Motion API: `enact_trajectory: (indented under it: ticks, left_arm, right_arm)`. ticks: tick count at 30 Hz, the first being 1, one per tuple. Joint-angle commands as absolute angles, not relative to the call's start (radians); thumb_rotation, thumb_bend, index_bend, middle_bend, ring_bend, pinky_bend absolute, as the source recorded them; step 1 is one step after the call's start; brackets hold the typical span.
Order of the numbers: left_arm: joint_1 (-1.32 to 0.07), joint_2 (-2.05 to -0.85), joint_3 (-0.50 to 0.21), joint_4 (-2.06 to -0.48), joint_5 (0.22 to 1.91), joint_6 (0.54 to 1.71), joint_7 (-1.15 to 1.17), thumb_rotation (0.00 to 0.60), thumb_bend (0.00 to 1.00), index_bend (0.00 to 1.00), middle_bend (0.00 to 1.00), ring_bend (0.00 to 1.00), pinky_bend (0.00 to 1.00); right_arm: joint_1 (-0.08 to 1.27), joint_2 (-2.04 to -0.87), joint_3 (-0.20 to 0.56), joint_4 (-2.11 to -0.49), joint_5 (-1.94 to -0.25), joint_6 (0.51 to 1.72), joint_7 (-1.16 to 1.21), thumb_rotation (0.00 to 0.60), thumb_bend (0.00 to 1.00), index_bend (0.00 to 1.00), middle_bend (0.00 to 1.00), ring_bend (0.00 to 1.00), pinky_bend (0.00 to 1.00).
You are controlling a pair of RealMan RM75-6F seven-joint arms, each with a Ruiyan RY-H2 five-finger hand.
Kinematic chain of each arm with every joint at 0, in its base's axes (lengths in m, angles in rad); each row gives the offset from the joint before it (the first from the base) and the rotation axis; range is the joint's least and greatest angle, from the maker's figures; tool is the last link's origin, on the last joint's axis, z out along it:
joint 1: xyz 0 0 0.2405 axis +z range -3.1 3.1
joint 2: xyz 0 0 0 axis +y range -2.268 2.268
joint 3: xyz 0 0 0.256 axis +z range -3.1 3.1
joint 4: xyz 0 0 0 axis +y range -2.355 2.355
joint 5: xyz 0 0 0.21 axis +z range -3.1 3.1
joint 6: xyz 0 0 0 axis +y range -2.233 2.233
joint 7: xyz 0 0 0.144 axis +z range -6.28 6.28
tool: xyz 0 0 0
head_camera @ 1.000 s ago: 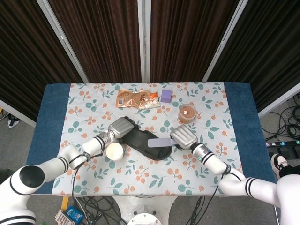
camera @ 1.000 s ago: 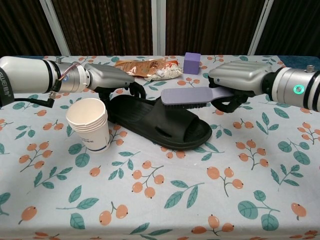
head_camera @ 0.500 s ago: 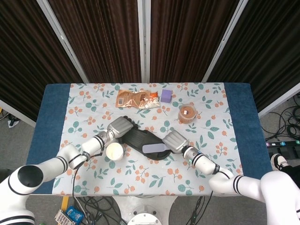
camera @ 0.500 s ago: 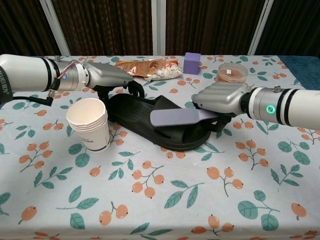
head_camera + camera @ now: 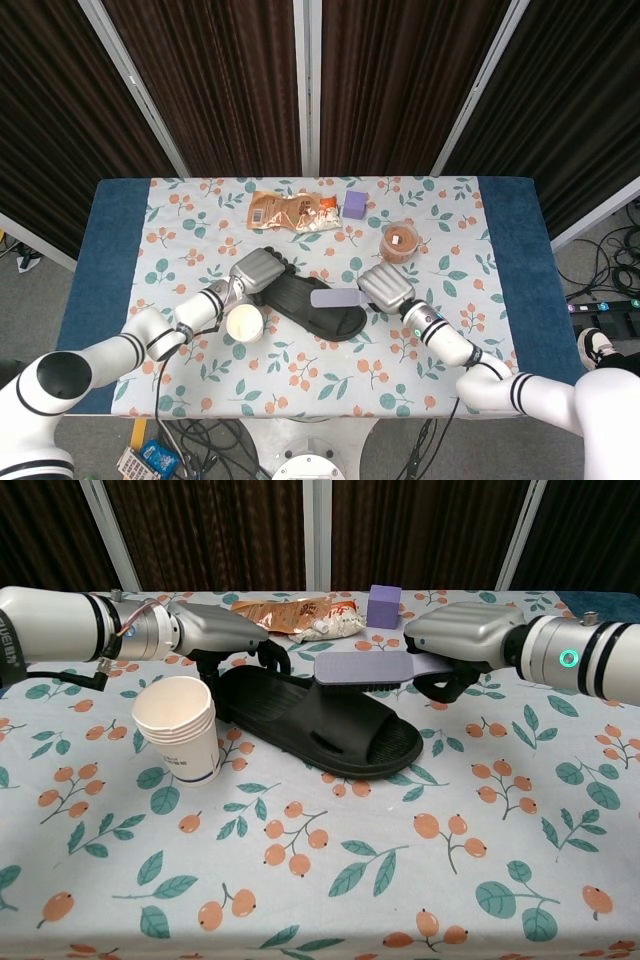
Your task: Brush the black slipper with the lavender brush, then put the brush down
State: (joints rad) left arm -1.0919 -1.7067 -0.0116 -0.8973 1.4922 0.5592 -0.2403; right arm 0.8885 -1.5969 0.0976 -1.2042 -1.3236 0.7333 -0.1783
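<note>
- Fingers (image 5: 445, 688) of your right hand (image 5: 465, 640) grip the lavender brush (image 5: 362, 668), above the black slipper (image 5: 315, 725).
- Your left hand (image 5: 215, 633) holds the slipper's heel end, beside the paper cups (image 5: 178, 728).

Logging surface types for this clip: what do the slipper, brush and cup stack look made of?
Black slipper: matte, moulded in one piece, probably foam or rubber. Lavender brush: smooth, evenly coloured back, likely plastic; bristles barely visible. Stacked cups: off-white, thin rolled rims, apparently paper.

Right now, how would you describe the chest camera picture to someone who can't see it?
The right hand holds a lavender brush over a black slipper, while the left hand rests on the slipper's far end. A stack of paper cups stands beside it on a floral tablecloth.
</note>
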Motion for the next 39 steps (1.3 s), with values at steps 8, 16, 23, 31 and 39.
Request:
enact_trajectory:
  ticks: [8, 16, 23, 31, 39]
  left_arm:
    - [-1.094, -1.703, -0.014, -0.897, 1.489, 0.556, -0.240, 0.600, 0.19, 0.41, 0.43, 0.25, 0.22]
    - [-1.094, -1.702, -0.016, -0.897, 1.486, 0.556, -0.237, 0.600, 0.18, 0.41, 0.43, 0.25, 0.22]
    - [-1.089, -1.691, -0.026, -0.919, 1.477, 0.572, -0.219, 0.600, 0.19, 0.22, 0.27, 0.16, 0.21]
    - [-1.070, -1.632, -0.062, -1.001, 1.466, 0.648, -0.217, 0.600, 0.19, 0.14, 0.07, 0.07, 0.18]
    - [-1.023, -1.486, -0.123, -1.166, 1.424, 0.756, -0.207, 0.600, 0.19, 0.14, 0.07, 0.07, 0.17]
  right_arm:
    - [0.920, -1.655, 0.050, -1.155, -1.322, 0.640, -0.224, 0.600, 0.51, 1.00, 1.00, 1.00, 1.00]
    - [0.858, -1.531, -0.020, -1.319, -1.369, 0.691, -0.226, 0.600, 0.51, 1.00, 1.00, 1.00, 1.00]
    - [0.792, -1.416, 0.016, -1.398, -1.401, 0.842, -0.121, 0.600, 0.50, 1.00, 1.00, 1.00, 1.00]
    - [0.748, -1.325, 0.037, -1.385, -1.305, 0.827, -0.081, 0.600, 0.49, 1.00, 1.00, 1.00, 1.00]
    - [0.728, -1.388, 0.021, -1.289, -1.219, 0.752, -0.108, 0.600, 0.43, 1.00, 0.96, 0.96, 1.00]
